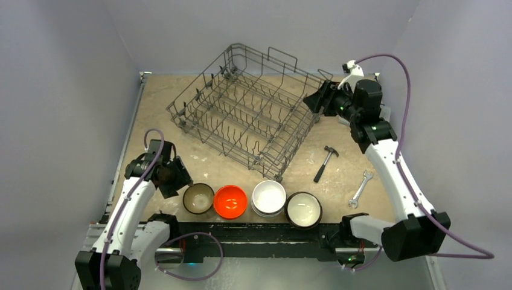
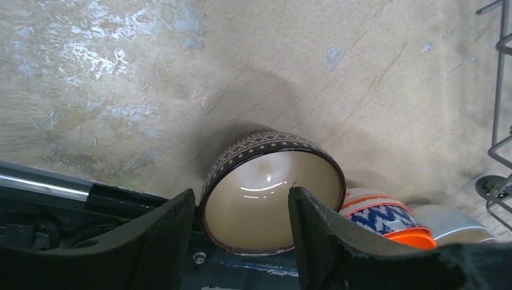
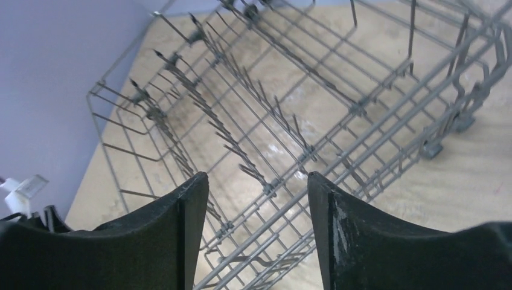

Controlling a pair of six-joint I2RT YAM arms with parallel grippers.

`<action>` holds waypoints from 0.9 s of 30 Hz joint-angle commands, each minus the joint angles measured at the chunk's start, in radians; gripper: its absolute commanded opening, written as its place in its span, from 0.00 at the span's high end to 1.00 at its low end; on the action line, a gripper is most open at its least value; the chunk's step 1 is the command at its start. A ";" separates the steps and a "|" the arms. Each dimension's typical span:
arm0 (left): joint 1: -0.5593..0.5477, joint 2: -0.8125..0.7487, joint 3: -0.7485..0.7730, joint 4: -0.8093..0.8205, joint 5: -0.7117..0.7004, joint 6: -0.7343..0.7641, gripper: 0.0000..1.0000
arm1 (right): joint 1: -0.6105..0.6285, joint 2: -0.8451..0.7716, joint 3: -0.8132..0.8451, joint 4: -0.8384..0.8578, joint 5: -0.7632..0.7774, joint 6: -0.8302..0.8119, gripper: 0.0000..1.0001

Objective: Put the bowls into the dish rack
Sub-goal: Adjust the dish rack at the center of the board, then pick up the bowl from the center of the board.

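Observation:
Four bowls or stacks stand in a row at the table's near edge: a dark patterned bowl with cream inside (image 1: 198,198), an orange-red bowl (image 1: 230,201), a white stack (image 1: 268,197) and a dark bowl with a white inside (image 1: 304,209). My left gripper (image 1: 180,180) is open just left of the dark patterned bowl (image 2: 272,193). In the left wrist view its jaws (image 2: 241,192) frame the bowl's near rim without holding it. A blue-patterned bowl (image 2: 386,216) sits beside it. The empty dish rack (image 1: 247,112) stands at the back. My right gripper (image 1: 312,99) is open and empty at the rack's right corner, looking into the rack (image 3: 272,121).
A hammer (image 1: 326,162) and a wrench (image 1: 360,188) lie on the table to the right of the rack. A black rail (image 1: 253,232) runs along the near edge in front of the bowls. Purple walls close in both sides and the back. A rack wheel (image 2: 489,184) shows at the right.

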 commanded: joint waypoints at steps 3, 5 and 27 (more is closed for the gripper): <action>-0.010 0.056 0.041 -0.013 0.019 0.074 0.41 | 0.005 -0.089 0.034 0.107 -0.097 -0.013 0.30; -0.015 0.085 0.038 -0.015 -0.016 0.076 0.41 | 0.004 -0.091 0.032 0.115 -0.131 -0.003 0.28; -0.290 0.199 -0.077 0.110 -0.109 -0.159 0.47 | 0.107 -0.083 -0.008 0.229 -0.382 0.096 0.27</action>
